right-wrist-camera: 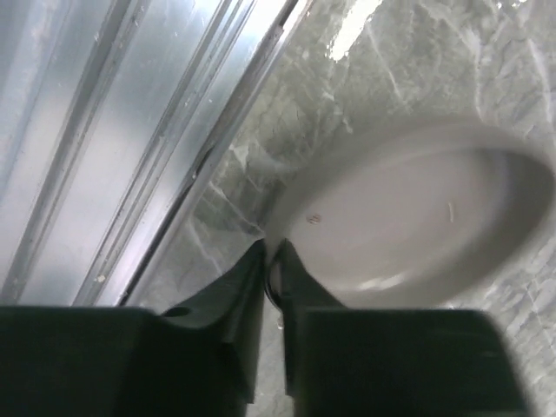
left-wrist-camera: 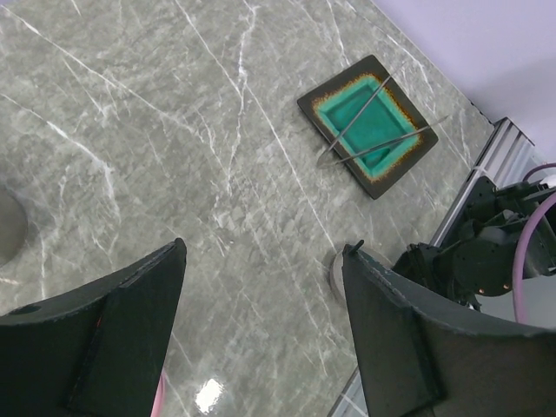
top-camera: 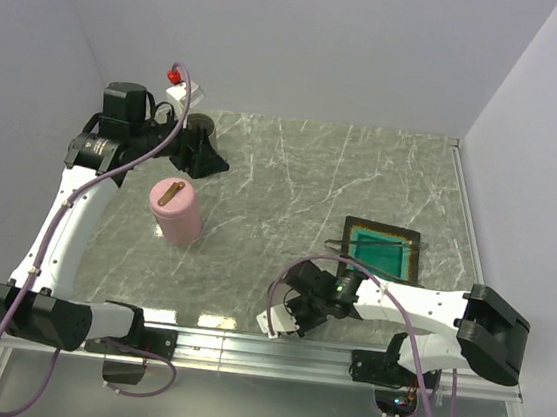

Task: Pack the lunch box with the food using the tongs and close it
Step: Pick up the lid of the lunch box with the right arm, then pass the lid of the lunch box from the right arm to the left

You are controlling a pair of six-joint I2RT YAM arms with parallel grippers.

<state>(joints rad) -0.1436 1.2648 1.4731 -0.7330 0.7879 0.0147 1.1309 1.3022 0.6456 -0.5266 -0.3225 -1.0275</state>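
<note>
Pincer of right arm nips rim of white lid.

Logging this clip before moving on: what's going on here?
The right pincer is pinched on the rim of a pale round lid at the near edge of the table. The left pincer hangs open at the far left. The tongs lie untouched across the teal plate; the pink lunch box stands upright.
</note>
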